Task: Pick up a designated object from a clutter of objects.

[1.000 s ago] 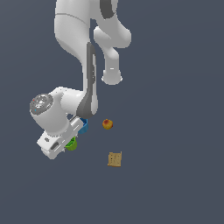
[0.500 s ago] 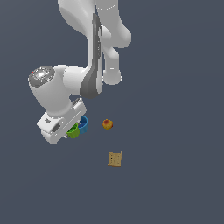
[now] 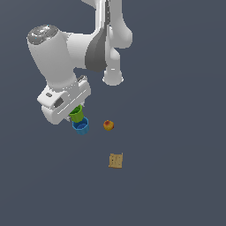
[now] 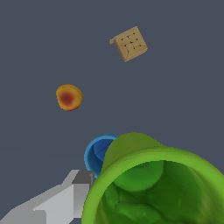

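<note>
The designated object, a bright green cup [image 3: 77, 114], hangs lifted off the floor under the white hand. My gripper [image 3: 74, 110] is shut on it. In the wrist view the green cup [image 4: 153, 188] fills the near field with its hollow mouth toward the camera, and one grey finger [image 4: 72, 194] lies against its side. The other finger is hidden. Of the clutter, the blue cup [image 3: 80, 126] stands on the floor just below the green one, apart from it, and shows again as the blue cup [image 4: 97, 154] behind the green rim.
A red-yellow apple-like ball [image 3: 108, 125] lies to the exterior view's right of the blue cup, and a tan flat square box [image 3: 116, 160] lies nearer the front. The wrist view shows the ball [image 4: 68, 97] and the box [image 4: 130, 43] on the dark floor.
The arm has risen and carried the green cup up from floor level. The blue cup, the ball and the box have stayed where they were.
</note>
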`<state>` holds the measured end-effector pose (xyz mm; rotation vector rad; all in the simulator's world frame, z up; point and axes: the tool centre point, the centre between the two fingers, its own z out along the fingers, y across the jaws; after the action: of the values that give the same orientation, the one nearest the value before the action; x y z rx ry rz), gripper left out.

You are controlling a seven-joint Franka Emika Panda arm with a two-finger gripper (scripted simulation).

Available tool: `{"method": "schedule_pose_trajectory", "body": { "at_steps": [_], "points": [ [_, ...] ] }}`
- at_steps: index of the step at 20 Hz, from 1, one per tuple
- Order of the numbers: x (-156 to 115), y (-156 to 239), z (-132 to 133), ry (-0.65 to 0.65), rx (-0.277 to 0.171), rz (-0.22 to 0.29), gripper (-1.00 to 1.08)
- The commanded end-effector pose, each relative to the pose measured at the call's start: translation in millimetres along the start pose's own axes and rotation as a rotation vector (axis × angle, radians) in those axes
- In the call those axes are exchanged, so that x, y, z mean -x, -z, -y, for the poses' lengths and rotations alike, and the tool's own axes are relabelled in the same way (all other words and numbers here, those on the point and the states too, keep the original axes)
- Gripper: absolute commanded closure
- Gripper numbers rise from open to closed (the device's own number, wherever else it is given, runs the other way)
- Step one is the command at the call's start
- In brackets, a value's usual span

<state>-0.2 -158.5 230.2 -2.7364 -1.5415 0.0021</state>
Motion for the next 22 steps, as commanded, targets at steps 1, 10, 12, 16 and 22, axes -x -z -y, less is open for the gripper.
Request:
{"method": "schedule_pose_trajectory", "body": {
  "at_steps": [1, 10, 12, 16, 22],
  "points": [
    [0, 23, 13, 0.000, 0.001, 0.000, 1.08],
    [-2, 108, 59, 0.000, 0.002, 0.001, 1.08],
    [-3, 125, 69, 0.000, 0.002, 0.001, 1.08],
    [-4, 156, 85, 0.000, 0.002, 0.001, 1.08],
    [-5, 189, 101, 0.000, 0.002, 0.000, 1.08]
  ]
}}
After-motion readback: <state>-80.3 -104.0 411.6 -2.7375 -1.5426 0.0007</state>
